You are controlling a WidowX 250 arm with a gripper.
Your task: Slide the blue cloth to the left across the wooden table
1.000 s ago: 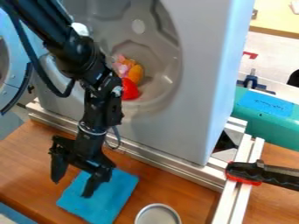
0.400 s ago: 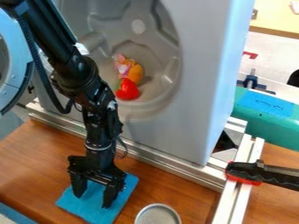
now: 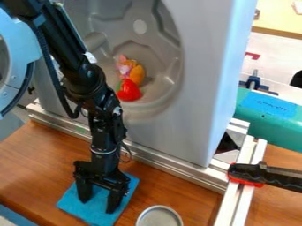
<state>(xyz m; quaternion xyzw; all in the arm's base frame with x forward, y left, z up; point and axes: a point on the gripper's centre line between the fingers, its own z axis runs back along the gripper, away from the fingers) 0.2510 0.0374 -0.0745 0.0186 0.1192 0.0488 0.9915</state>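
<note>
From where I stand, the arm [image 3: 73, 62] is black nearly all over, with long, straight upper sections far above the blue cloth [image 3: 82, 213] and chunky, rounded joints nearer to it. A ribbed black cable [image 3: 47, 55] runs alongside those upper sections, near a small blue band [image 3: 39, 20]. A white tag [image 3: 90, 57] shows at the edge, well above the cloth. Closer to the cloth come small pale specks on the dark housings, a thin loop of wire [image 3: 126, 154] and a slim silvery ring [image 3: 103, 152]. The gripper [image 3: 98, 206] has a wide black crosspiece and two thick, blunt-ended jaws.
</note>
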